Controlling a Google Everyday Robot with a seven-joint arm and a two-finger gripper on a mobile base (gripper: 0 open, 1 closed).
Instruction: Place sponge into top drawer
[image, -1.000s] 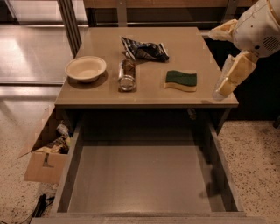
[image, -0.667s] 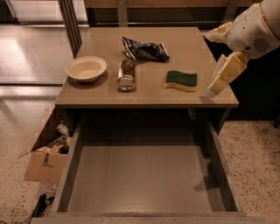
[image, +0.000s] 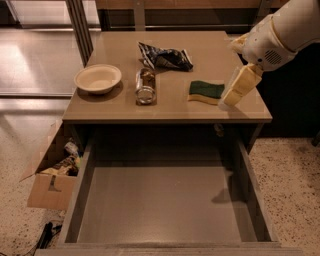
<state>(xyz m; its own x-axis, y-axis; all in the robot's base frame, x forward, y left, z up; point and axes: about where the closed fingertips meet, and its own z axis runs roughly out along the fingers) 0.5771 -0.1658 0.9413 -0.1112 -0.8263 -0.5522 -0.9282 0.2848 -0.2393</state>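
The sponge, dark green on top with a pale yellow edge, lies on the right part of the table top. The gripper hangs from the white arm at the upper right, just to the right of the sponge and well above the table. It holds nothing that I can see. The top drawer stands pulled out below the table front, wide and grey-brown, with a bare flat bottom.
A cream bowl sits at the table's left. A metal can lies on its side in the middle. A dark blue-and-white snack bag lies at the back. A brown cardboard box with clutter stands on the floor, left of the drawer.
The gripper has moved left and slightly forward, closer to the sponge. The sponge and the other things have not moved.
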